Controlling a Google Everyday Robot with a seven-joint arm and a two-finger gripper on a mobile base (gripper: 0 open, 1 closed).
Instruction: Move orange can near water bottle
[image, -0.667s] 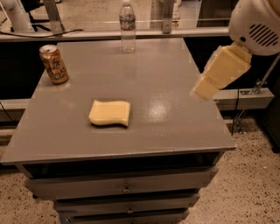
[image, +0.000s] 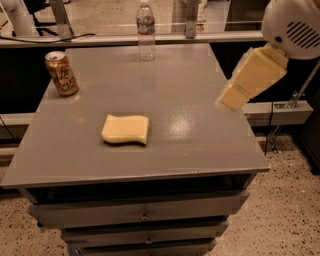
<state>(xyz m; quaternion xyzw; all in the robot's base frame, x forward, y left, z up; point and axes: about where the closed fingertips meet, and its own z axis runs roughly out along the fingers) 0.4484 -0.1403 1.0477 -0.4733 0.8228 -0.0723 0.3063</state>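
Observation:
The orange can (image: 61, 73) stands upright near the far left corner of the grey table (image: 200, 145). The water bottle (image: 145, 30) stands upright at the far edge, near the middle, well to the right of the can. My gripper (image: 229, 101) is cream-coloured and hangs from the white arm housing (image: 292, 27) above the table's right edge. It is far from both the can and the bottle and holds nothing that I can see.
A flat yellow sponge (image: 125, 129) lies in the middle of the table, slightly left. The table has drawers (image: 145, 215) below its front edge. A ledge with metal posts (image: 60, 20) runs behind the table.

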